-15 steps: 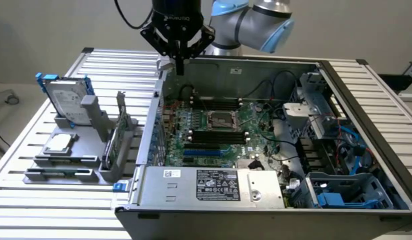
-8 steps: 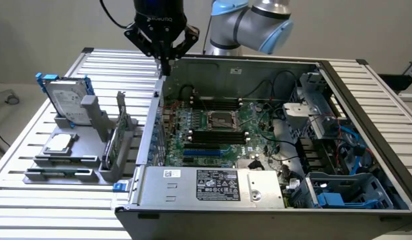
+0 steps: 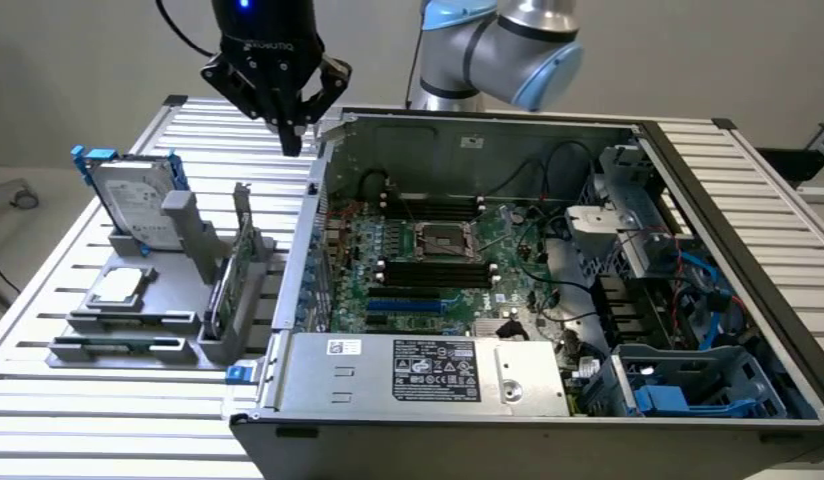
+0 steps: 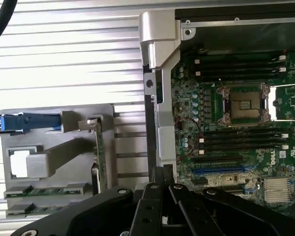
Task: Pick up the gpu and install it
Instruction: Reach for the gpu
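Nearest in the exterior view, the open dark metal computer case (image 3: pixel 519 440) lies on its side on the slatted aluminium table (image 3: pixel 65 420). A silver box-shaped power supply (image 3: pixel 426 372) with a printed label sits along the case's front edge. On the exterior view's left of the case stands a grey moulded parts holder (image 3: pixel 132 322).

The gpu (image 3: pixel 233 285), a thin flat card with a green circuit board face, stands upright on edge in the slot of that holder nearest the case wall. In the wrist view it appears edge-on (image 4: pixel 100 147). Nothing grips it.

A small square silver CPU chip (image 3: pixel 119 286) rests flat in the holder. Behind it a silver hard drive with blue side rails (image 3: pixel 135 200) leans upright. Inside the case lies the green motherboard (image 3: pixel 439 250).

Farther back, the black gripper (image 3: pixel 293 140) hangs above the table just beside the case's far corner. Its fingers are pressed together and empty, well apart from the gpu. Farthest off is the silver and pale-blue robot arm joint (image 3: pixel 512 45).
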{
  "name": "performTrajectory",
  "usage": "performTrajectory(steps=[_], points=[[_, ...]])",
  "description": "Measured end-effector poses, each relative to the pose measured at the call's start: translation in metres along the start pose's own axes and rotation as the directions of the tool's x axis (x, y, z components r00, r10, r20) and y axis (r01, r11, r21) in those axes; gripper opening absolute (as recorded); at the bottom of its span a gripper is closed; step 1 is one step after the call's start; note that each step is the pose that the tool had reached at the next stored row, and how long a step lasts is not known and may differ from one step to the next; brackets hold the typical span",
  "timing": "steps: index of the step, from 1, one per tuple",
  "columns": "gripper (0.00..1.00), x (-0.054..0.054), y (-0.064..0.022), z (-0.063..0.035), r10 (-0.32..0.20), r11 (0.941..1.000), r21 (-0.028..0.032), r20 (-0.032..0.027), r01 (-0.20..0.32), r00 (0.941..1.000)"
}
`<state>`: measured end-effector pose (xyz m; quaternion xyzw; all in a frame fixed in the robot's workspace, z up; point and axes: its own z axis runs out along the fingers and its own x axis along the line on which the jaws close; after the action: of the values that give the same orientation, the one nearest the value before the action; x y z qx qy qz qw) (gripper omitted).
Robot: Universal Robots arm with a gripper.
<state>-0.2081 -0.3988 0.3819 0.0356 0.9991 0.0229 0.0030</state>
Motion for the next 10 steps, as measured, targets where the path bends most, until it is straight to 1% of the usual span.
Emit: performTrajectory(steps=[10], points=[[0.11,0.046,-0.0038,0.011,0.0,1.0,0.0042,0.0,0.0,1.0]])
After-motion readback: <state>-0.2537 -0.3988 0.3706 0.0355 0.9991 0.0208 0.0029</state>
